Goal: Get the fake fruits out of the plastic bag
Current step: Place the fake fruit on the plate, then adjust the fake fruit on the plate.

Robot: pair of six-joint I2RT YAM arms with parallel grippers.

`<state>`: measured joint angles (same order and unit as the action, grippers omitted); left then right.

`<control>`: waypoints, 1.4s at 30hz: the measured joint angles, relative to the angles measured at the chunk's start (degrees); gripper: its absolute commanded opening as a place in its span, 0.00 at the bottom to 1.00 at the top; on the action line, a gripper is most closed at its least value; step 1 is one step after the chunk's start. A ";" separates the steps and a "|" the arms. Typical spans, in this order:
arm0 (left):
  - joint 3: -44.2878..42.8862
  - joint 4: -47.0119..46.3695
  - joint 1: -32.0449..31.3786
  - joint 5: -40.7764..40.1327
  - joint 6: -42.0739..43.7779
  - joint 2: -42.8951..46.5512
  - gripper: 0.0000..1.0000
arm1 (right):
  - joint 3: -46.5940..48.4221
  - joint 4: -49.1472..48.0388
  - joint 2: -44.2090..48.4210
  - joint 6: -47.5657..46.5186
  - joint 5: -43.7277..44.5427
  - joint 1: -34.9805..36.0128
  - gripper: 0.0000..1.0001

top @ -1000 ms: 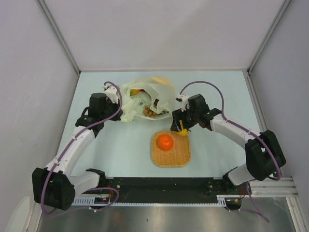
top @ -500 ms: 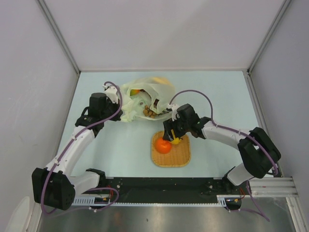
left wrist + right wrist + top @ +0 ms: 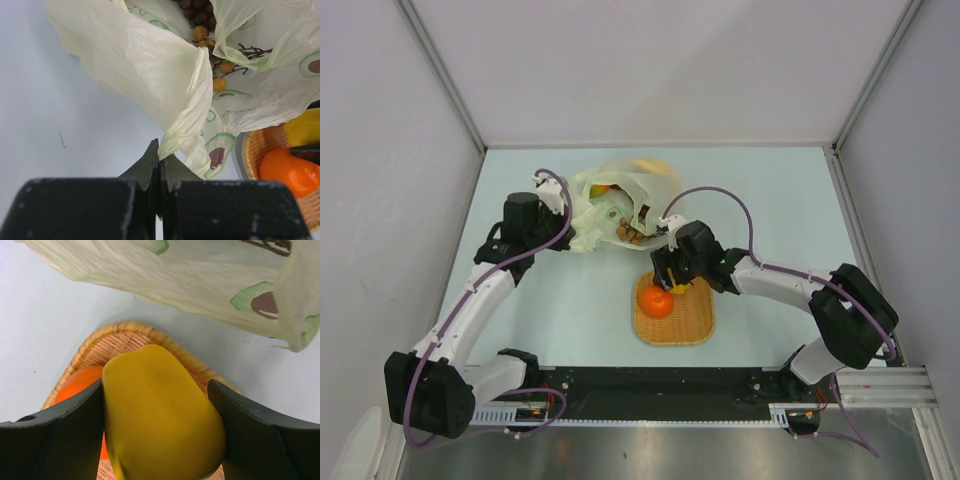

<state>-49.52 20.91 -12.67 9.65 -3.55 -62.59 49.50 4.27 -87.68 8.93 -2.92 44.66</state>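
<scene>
The left gripper [image 3: 159, 165] pinches the plastic bag [image 3: 150, 65] by its edge; its wrist view shows the nut cluster [image 3: 215, 65] and grapes [image 3: 197, 12] inside. The right gripper [image 3: 673, 282] clasps the yellow pepper [image 3: 155, 405] over the mat [image 3: 692, 325], which holds the orange [image 3: 657, 302].

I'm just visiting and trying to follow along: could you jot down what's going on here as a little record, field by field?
Left claw: shut, pinching an edge of the bag
Right claw: gripping a yellow fruit over the woven mat
On the mat: an orange
Inside the bag: a brown nut-like cluster and dark grapes
Bag position: lying on the table beyond the mat, mouth open
</scene>
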 measured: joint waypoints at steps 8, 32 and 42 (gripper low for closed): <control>0.04 0.00 0.00 0.02 -0.02 0.02 0.00 | -0.74 1.31 -0.90 0.57 -1.66 0.37 0.80; 0.31 -0.24 0.00 1.01 -0.02 0.02 0.00 | -1.38 14.60 17.99 -13.57 -10.54 -6.54 0.39; 0.39 -0.24 0.00 1.01 0.02 0.61 0.00 | -1.29 29.38 12.26 -32.15 -23.80 4.24 0.00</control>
<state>-49.12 20.67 -12.67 10.66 -3.53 -61.98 48.21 33.65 -75.42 -23.22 -26.72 48.90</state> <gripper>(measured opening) 0.010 0.007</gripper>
